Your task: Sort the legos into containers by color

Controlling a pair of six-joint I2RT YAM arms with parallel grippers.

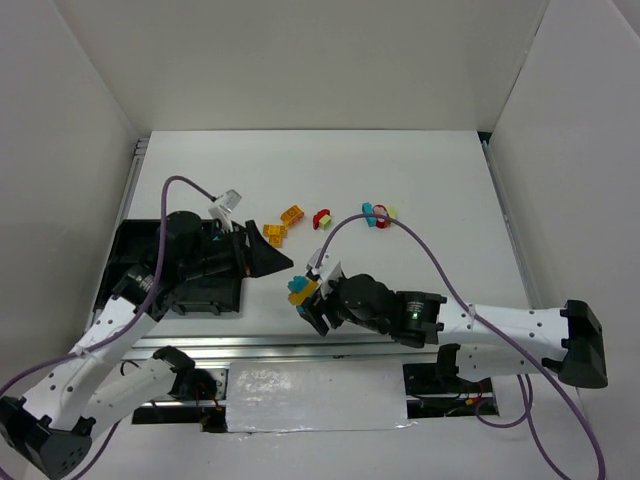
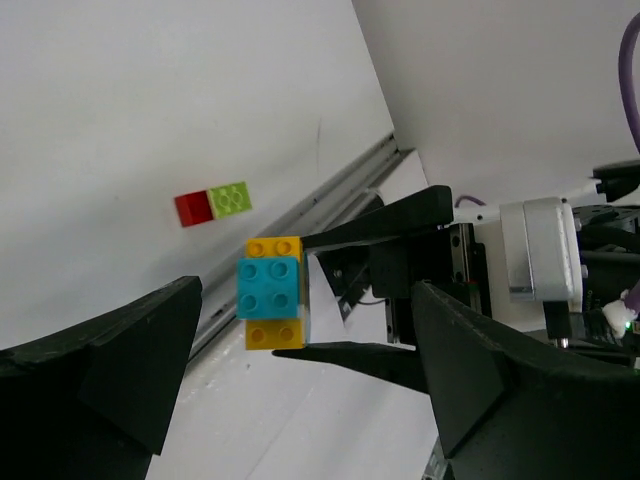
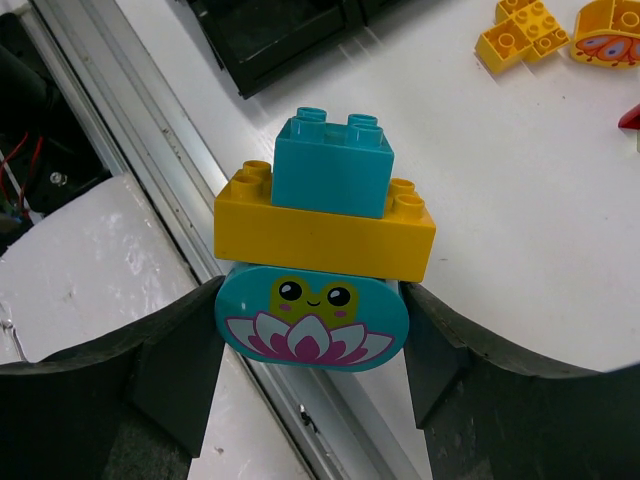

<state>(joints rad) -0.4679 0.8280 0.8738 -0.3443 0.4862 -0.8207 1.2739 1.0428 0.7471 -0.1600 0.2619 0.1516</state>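
**Fig.** White worktop (image 1: 420, 180) walled in white, with the black tray (image 1: 130, 245) at its left edge as landmark. Just right of the tray, apparently held clear of the worktop, your right pincer (image 3: 313, 322) was closed on a three-brick stack (image 1: 300, 289). Its fingers (image 3: 180, 350) clamped the lowest piece, a rounded cyan brick (image 3: 313, 330) printed with a frog on a lotus. That piece carried a long yellow brick (image 3: 325, 238) topped by a square cyan brick (image 3: 333, 165). Your left pincer (image 1: 270, 260), over the tray's right edge, stood wide open and empty, facing the stack.

The step in hand was, by appearance, pulling the stack apart, since mixed colours suit no single compartment. To do it well, you needed to:
- close the left pincer on the square cyan brick alone, across its flat sides and clear of the yellow;
- keep the right grip firm;
- tilt the brick off rather than tug it straight, and stay beside the tray, because a freed brick could drop toward the near rail.

Farther right of the tray lay loose legos, among them an orange brick (image 1: 292, 213).
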